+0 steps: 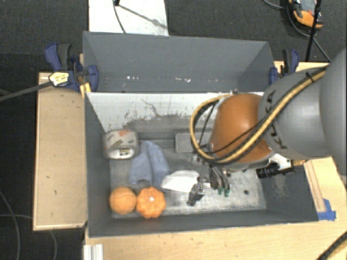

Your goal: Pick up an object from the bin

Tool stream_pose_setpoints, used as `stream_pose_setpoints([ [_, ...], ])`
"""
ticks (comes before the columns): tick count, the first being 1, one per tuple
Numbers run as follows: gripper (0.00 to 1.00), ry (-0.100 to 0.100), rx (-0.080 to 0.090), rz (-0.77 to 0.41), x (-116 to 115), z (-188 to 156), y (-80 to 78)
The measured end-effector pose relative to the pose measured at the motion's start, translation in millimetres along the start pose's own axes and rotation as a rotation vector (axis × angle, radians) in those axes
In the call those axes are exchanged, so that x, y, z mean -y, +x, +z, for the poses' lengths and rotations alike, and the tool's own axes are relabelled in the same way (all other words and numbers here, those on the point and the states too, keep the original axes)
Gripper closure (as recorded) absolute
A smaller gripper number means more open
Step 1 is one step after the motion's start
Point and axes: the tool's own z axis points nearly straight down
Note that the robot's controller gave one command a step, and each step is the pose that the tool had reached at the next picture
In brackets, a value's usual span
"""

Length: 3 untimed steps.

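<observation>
Hand (207, 192) low in bin (162, 69), beside white object (178, 181)

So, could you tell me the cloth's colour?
The cloth is pale blue, in the camera view.

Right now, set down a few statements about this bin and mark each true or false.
1. Two orange balls lie side by side in the view's lower left. True.
2. The blue cloth lies right of the claw. False: in the view it lies to the claw's left.
3. The claw is over the silver tape roll. False: it is down beside the white thing, well apart from the roll.
4. The silver tape roll lies near the left wall of the bin. True.
</observation>
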Motion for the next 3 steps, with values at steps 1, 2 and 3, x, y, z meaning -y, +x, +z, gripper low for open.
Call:
stream_pose_setpoints([
  [1, 0.00, -0.001, 0.005, 0.017, 0.7, 46.3, 2.4],
  [2, 1.00, -0.001, 0.002, 0.058, -1.5, 51.4, 13.9],
  [3, 1.00, -0.001, 0.002, 0.059, -1.5, 51.4, 13.9],
])
